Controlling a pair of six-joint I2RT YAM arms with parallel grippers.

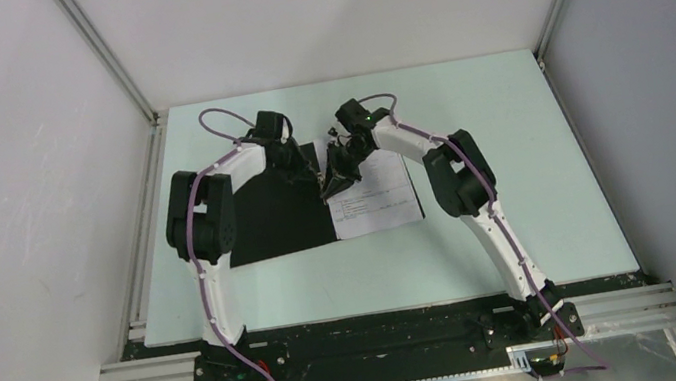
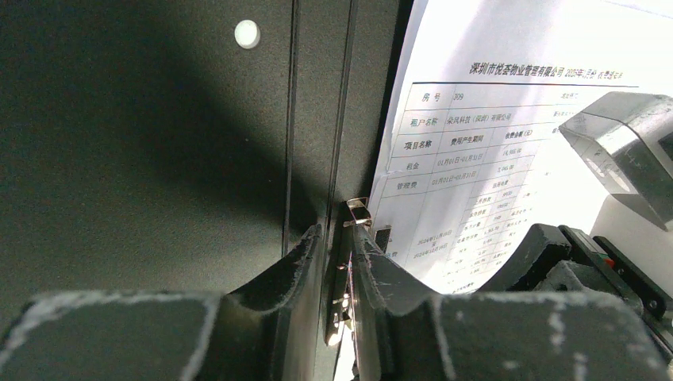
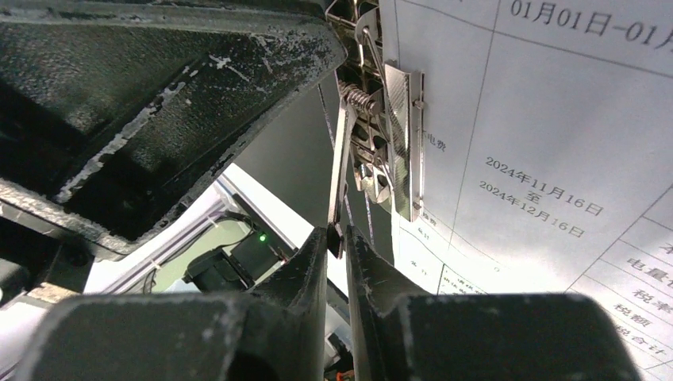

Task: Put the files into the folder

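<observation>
Since the worktop (image 1: pixel 521 224) carries the folder (image 1: pixel 278 220) open near its centre, black inside up, the right leaf is free to receive the files (image 1: pixel 381 199), which lie there with their left edge at the spine. The left gripper (image 2: pixel 340 238) straddles the spine's metal clamp (image 3: pixel 401 143), jaws closed narrowly on its end, probably to steady it. The right gripper (image 3: pixel 337 236) pinches the thin clamp lever (image 3: pixel 343 159) (jaws almost together), evidently to work the bar over the sheets' edge.
</observation>
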